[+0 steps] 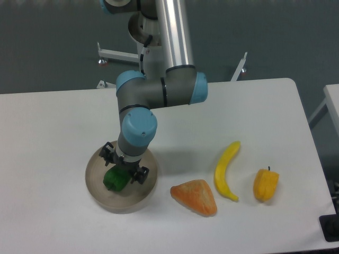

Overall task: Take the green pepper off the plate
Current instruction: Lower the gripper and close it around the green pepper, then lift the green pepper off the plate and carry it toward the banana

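Green pepper [115,179] lies long-axis diagonal on plate [96,192].

The plate [100,194] is set toward the left of the table [47,132], and the green pepper [115,179] is held within it. The gripper [124,168] is positioned directly over the pepper, above the plate. To the right of the plate, an orange wedge [195,197] is laid, followed by a banana [226,170] and, farthest right, a yellow pepper [265,184].
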Robot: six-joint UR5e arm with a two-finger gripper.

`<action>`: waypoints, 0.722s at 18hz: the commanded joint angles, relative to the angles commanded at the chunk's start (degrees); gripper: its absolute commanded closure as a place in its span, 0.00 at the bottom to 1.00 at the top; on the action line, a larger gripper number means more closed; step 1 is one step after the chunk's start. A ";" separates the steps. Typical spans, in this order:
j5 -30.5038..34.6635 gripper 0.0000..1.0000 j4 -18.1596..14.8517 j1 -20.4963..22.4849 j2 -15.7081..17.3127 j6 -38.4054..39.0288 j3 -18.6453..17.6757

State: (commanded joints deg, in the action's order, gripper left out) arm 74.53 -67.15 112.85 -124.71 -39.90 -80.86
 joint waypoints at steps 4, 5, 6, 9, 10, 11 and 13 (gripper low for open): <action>0.00 0.88 0.00 0.00 -0.09 0.09 0.26; 0.00 1.00 0.00 0.09 0.17 0.09 0.35; 0.00 1.00 -0.09 0.09 0.43 0.09 0.70; 0.17 1.00 -0.17 2.53 3.41 -0.78 1.23; 0.09 1.00 -0.26 4.81 5.08 -1.14 1.23; 0.18 1.00 -0.09 6.23 5.88 -1.58 1.32; 0.44 1.00 -0.53 8.86 7.11 -6.73 1.23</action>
State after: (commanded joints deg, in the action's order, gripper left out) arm 74.97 -67.67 121.72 -117.60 -46.64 -79.63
